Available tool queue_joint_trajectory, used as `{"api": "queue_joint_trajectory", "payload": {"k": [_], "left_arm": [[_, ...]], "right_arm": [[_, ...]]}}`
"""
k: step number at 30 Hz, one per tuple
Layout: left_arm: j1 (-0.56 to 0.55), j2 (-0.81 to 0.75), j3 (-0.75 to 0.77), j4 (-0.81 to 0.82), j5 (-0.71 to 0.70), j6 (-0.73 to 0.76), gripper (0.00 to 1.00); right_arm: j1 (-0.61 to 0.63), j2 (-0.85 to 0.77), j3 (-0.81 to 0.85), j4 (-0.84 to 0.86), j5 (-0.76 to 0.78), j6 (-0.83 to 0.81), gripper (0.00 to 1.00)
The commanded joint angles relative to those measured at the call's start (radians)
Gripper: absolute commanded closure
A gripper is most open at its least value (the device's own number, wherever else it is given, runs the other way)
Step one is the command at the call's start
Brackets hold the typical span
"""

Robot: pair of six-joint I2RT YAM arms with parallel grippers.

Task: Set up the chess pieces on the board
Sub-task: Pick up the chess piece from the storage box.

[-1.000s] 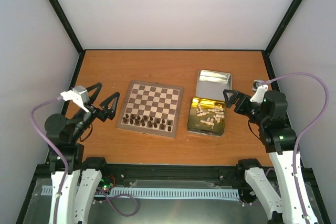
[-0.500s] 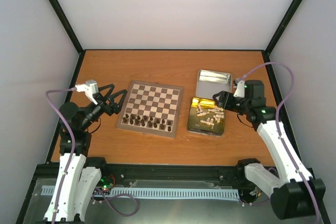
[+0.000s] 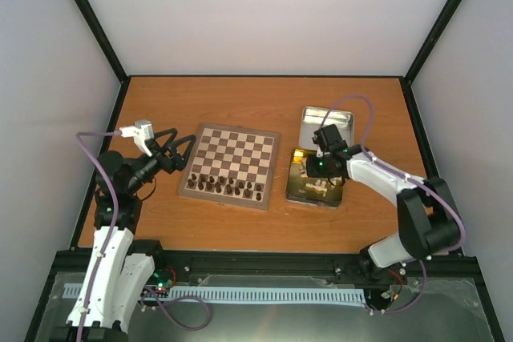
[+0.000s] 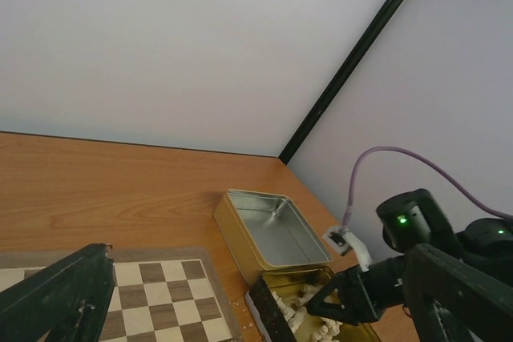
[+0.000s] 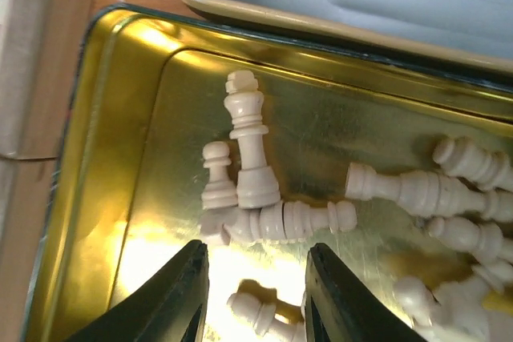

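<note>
Board [image 3: 232, 148] lies between my 2 arms. Its 2 near rows carry the dark brown pieces [image 3: 221, 186], and its 2 far rows are bare, with no cream figure on them that I can see. So I judge the job barely begun: I am fetching a first white piece.

Just right of the board sits the gold tin [image 3: 291, 183], with the silver lid [image 3: 327, 122] touching its far edge. My right gripper [image 5: 255, 260] hangs inside the tin, jaws apart and holding nothing. My left gripper [image 3: 186, 154] waits off the board's left edge, also spread wide and empty.

All the cream pieces [image 5: 417, 194] I can see are heaped in the tin. In front of my fingertips [image 5: 191, 266], a king [image 5: 250, 150], a pawn [image 5: 218, 183] and a third figure lying across their bases all touch. Another pawn lies between my fingers, though I cannot tell whether it is at their height.

The next move calls for closing on 1 figure only. The clustered neighbours and the tin's left wall beside my finger are what could spoil that.
</note>
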Motion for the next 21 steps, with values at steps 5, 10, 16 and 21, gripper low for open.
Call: {"api": "queue_joint_trajectory", "payload": {"k": [5, 10, 16, 21], "left_arm": [[0.009, 0.035, 0.017, 0.045, 0.002, 0.007, 0.0], [0.008, 0.037, 0.011, 0.044, -0.004, 0.007, 0.0], [0.009, 0.051, 0.013, 0.052, -0.002, 0.0, 0.0], [0.009, 0.056, 0.012, 0.052, 0.002, -0.004, 0.0]], "right_arm": [[0.03, 0.145, 0.081, 0.082, 0.073, -0.04, 0.66], [0.039, 0.189, 0.081, 0.087, 0.114, -0.05, 0.67], [0.049, 0.234, 0.077, 0.107, 0.125, -0.064, 0.7], [0.055, 0.264, 0.078, 0.122, 0.15, -0.071, 0.73]]}}
